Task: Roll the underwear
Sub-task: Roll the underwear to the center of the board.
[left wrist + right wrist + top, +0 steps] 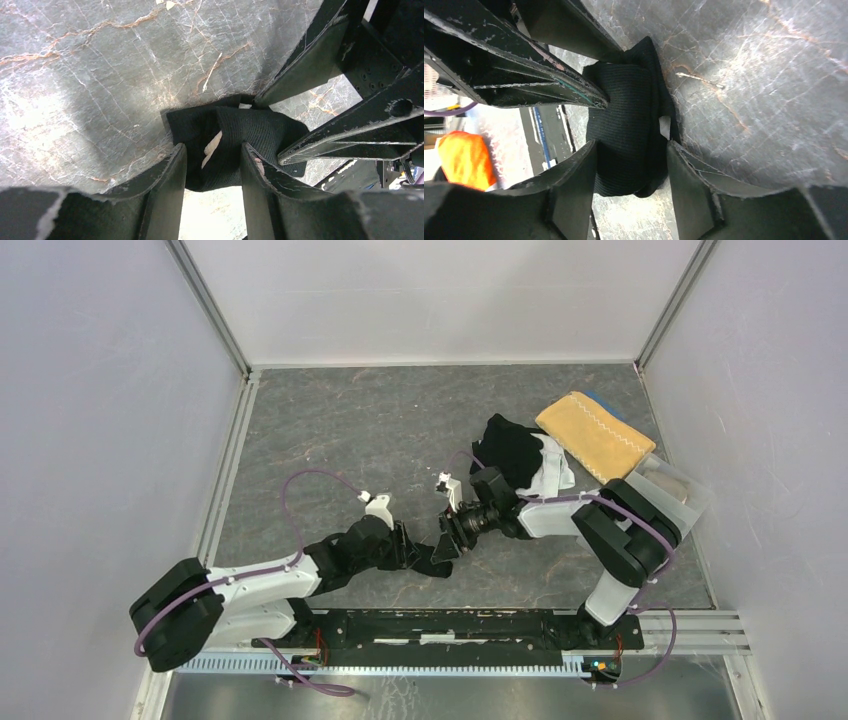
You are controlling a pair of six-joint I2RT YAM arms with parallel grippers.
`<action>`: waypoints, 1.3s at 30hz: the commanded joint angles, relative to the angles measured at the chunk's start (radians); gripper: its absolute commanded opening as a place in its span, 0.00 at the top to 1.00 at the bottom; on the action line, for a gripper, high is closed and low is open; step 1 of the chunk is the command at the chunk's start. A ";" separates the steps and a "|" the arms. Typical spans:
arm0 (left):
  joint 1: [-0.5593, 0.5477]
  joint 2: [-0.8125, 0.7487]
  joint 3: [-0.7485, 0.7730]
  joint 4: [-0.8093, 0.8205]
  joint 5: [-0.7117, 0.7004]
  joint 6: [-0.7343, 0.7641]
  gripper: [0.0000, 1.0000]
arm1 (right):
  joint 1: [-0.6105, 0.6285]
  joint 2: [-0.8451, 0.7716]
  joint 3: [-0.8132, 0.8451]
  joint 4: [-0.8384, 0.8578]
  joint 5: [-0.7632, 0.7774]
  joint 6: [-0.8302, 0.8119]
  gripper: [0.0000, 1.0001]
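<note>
A small black ribbed underwear [250, 131] lies bunched into a roll on the marble tabletop between my two grippers [437, 552]. My left gripper [212, 150] is closing on its near end, and the cloth narrows between the fingers. A pale label shows in the fold. My right gripper [631, 145] faces it from the other side. Its jaws stand apart around the same black roll [624, 105], one finger [684, 170] at each flank. In the top view the left gripper [418, 548] and right gripper [448, 538] meet tip to tip near the table's middle front.
More underwear, black [508, 448] and white [552, 472], is heaped at the back right. Beside it lie a mustard-yellow towel [595, 432] and a clear plastic tray [672, 488] at the right wall. White walls close in the table on three sides.
</note>
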 commanded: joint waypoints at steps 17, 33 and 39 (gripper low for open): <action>-0.020 0.054 -0.016 -0.008 -0.051 0.075 0.57 | 0.057 -0.033 0.205 -0.433 0.209 -0.334 0.13; -0.020 0.063 -0.012 -0.007 -0.064 0.072 0.59 | 0.056 -0.047 0.397 -0.608 0.229 -0.455 0.11; -0.020 0.063 -0.009 -0.007 -0.064 0.073 0.60 | 0.055 0.063 0.481 -0.680 0.156 -0.511 0.11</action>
